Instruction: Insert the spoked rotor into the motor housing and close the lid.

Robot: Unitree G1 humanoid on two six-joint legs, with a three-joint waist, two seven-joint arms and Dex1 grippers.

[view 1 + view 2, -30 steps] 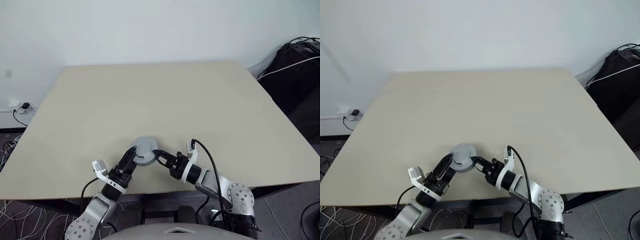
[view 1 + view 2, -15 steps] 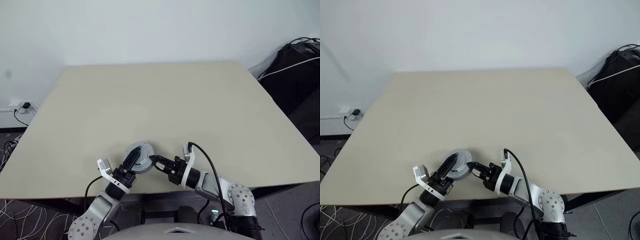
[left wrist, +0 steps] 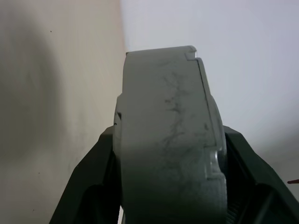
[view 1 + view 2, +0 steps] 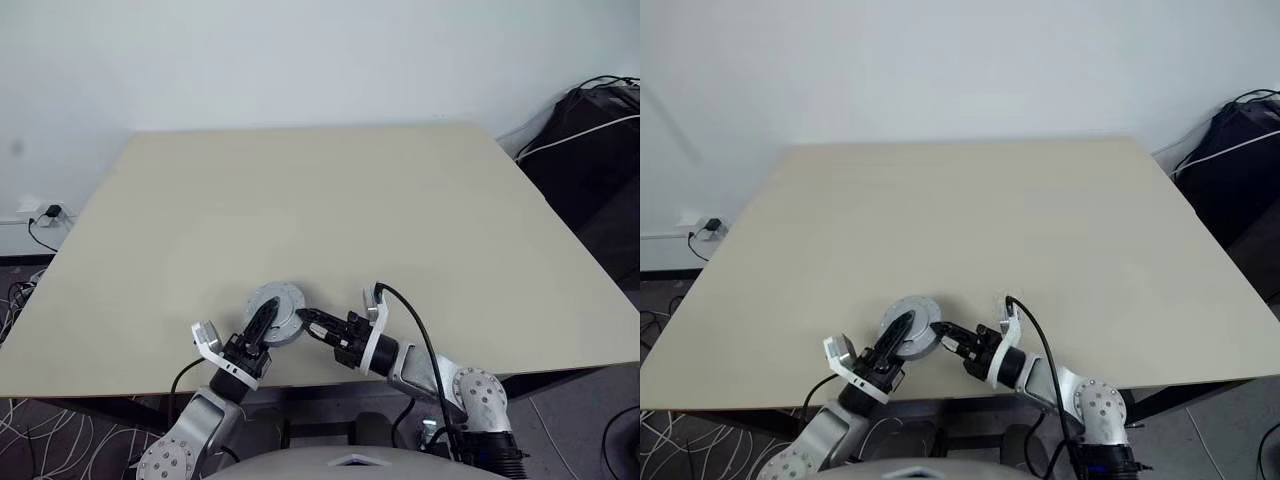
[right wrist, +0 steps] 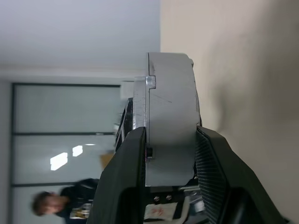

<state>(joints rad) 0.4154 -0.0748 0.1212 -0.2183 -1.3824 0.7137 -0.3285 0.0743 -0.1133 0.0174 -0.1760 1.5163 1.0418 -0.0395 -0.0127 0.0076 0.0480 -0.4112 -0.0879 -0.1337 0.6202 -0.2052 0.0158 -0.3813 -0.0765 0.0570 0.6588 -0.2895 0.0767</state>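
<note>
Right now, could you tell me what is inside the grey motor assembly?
Only its closed grey casing shows, gripped edgewise by left fingers and right fingers. Anything inside is covered.

A wide, pale beige surface (image 4: 330, 210) stands against the white wall. Down at about six o'clock, near its front edge, a round grey motor housing (image 4: 277, 308) is held above it.
</note>
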